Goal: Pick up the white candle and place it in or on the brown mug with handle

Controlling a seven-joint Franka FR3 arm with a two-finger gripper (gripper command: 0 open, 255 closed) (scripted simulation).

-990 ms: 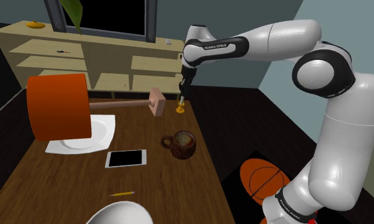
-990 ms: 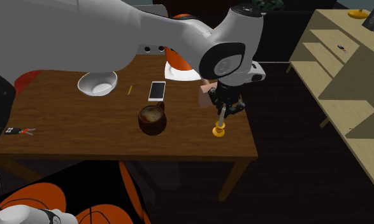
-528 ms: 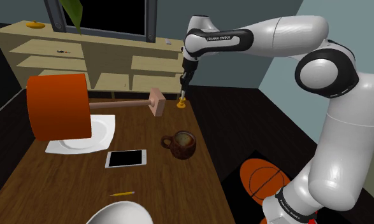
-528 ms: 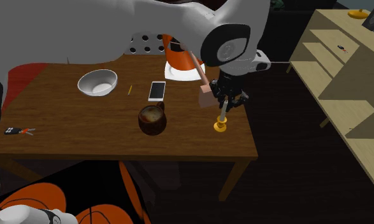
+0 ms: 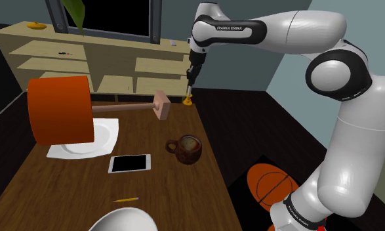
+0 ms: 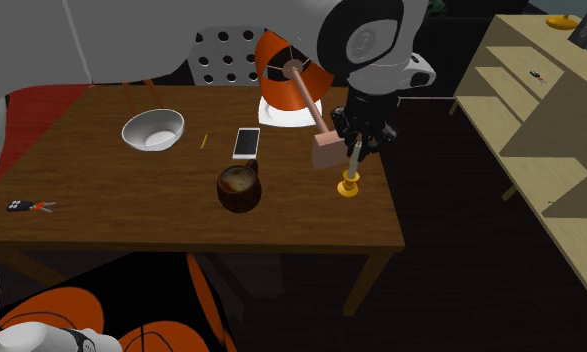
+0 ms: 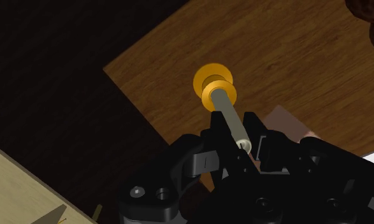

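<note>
The black fingers (image 7: 212, 139) are clamped on the upper end of a pale candle stick in a round golden holder (image 7: 230, 118). It hangs upright below them over a corner of the brown wooden desk (image 6: 91, 210), just beside the pinkish base of a tipped-over lamp (image 5: 160, 105). The round dark-brown mug with handle (image 5: 186, 149) stands apart, mid-desk, near a flat white tablet (image 5: 128, 163). Around the desk are a dark floor (image 6: 461, 280), pale wooden shelving (image 5: 86, 62) and orange basketballs (image 5: 271, 185).
</note>
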